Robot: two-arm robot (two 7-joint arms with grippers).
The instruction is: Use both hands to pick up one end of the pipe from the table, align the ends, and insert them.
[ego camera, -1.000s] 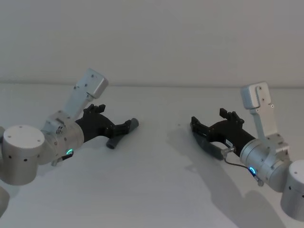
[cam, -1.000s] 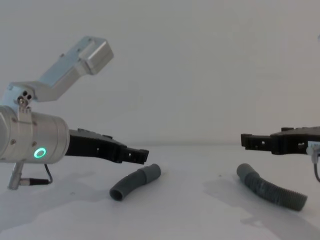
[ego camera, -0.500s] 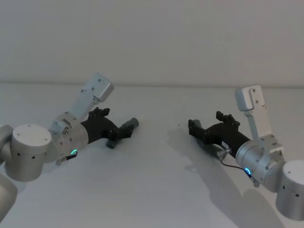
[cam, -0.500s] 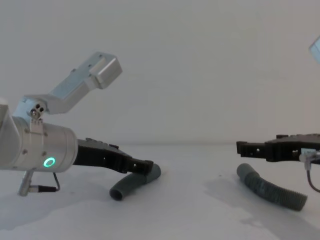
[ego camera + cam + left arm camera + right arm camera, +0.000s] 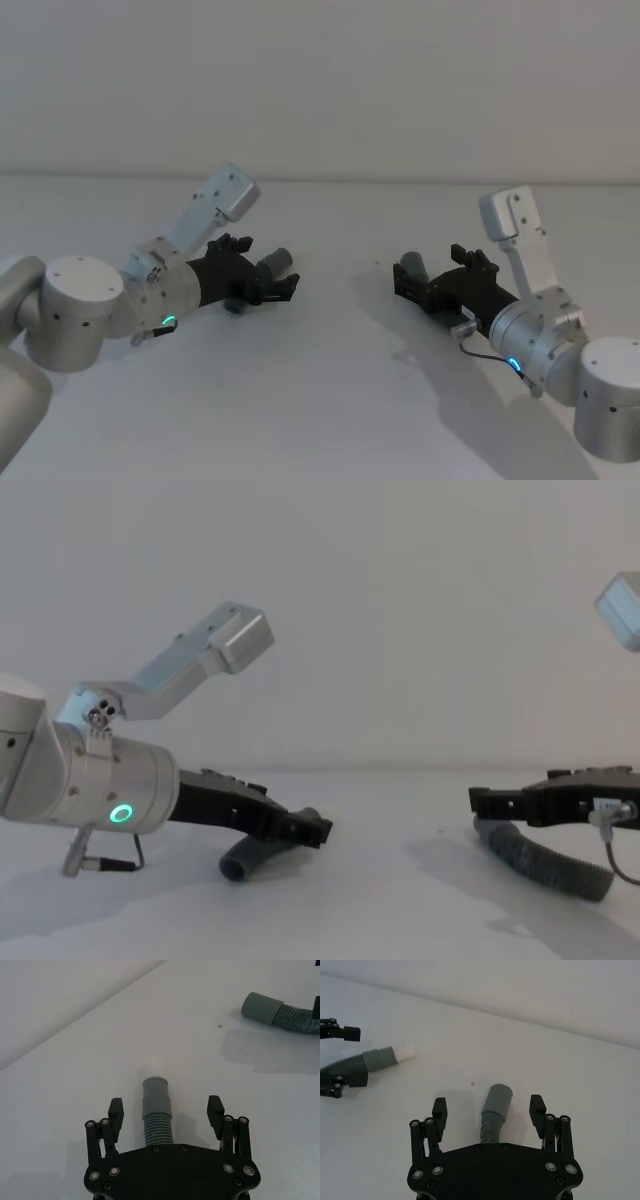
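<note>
The pipe lies on the white table in two pieces. The short curved piece ends in a smooth collar and a white tip. It lies between the spread fingers of my left gripper, which is open and low over the table. The longer corrugated piece has a wider grey cuff. My right gripper is open and is still above this hose, over its cuff end. The two ends point roughly toward each other across a gap.
A plain pale wall runs behind the table's far edge. Bare table surface separates the two pieces.
Both grippers have moved forward and down toward the middle. The left now straddles the short piece and the right is above the hose's cuff end. Neither pipe piece has moved.
</note>
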